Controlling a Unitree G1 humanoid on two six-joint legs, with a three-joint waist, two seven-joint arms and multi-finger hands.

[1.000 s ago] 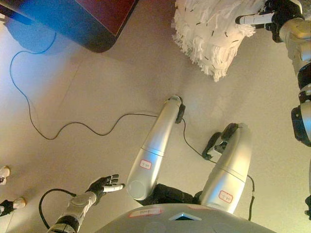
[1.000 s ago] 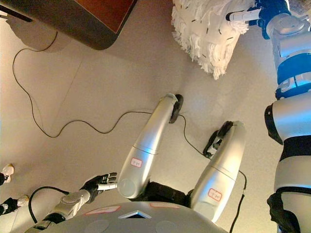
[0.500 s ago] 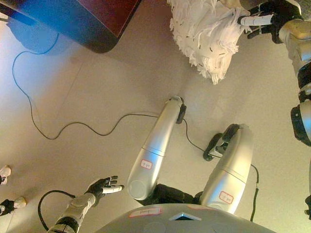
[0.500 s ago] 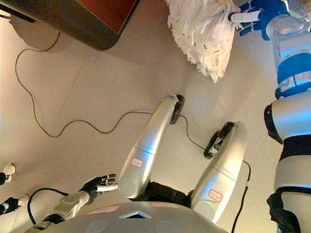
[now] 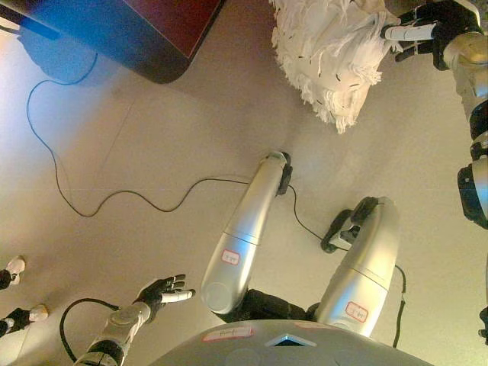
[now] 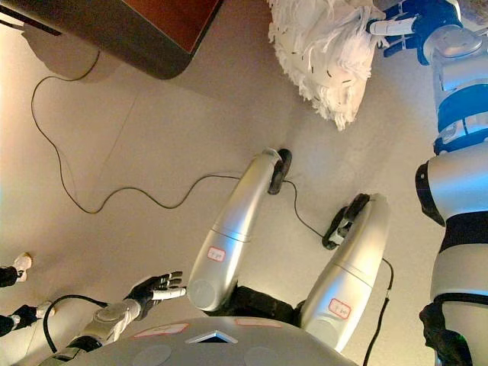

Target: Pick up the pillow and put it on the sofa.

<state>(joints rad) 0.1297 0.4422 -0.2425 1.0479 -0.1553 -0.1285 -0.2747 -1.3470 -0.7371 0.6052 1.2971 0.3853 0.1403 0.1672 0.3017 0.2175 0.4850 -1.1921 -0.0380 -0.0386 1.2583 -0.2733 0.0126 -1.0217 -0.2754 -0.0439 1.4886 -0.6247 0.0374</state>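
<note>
Here the right hand pinches the fringed white pillow by its edge at far right, so it hangs off the floor, ready for carrying to the sofa. The left hand idles near left, fingers spread.

Bare floor between table, pillow.

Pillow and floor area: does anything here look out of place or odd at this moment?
Nothing looks damaged or spilled. The shaggy white pillow hangs askew at the top, one corner pointing down, with the right hand at its edge. The left hand is open and idle at the lower left. A person's shoes show at the left edge.
</note>
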